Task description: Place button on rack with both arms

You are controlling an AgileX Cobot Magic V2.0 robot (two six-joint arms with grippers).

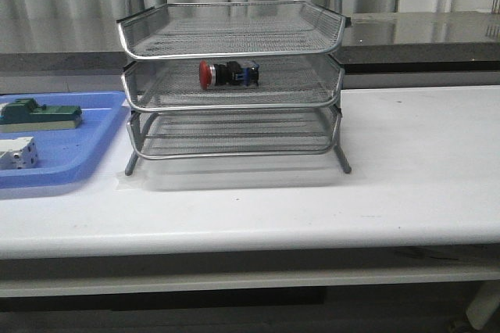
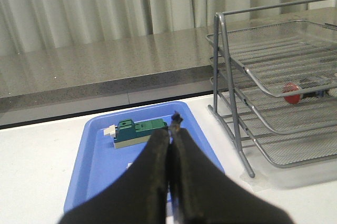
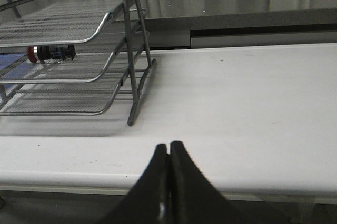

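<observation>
The button point(image 1: 227, 74), with red head, black middle and blue rear, lies on its side in the middle tier of the silver wire rack point(image 1: 234, 92). It also shows in the left wrist view point(image 2: 293, 92) and in the right wrist view point(image 3: 50, 53). My left gripper point(image 2: 171, 132) is shut and empty, in front of the blue tray point(image 2: 100, 166), well away from the rack point(image 2: 274, 92). My right gripper point(image 3: 168, 146) is shut and empty, near the table's front edge, apart from the rack point(image 3: 68, 50). Neither gripper shows in the front view.
A flat blue tray point(image 1: 58, 165) at the table's left holds a green block point(image 1: 39, 114) and a white block point(image 1: 17, 153). The green block also shows in the left wrist view point(image 2: 138, 132). A grey counter point(image 1: 422, 40) runs behind the white table point(image 1: 422, 161).
</observation>
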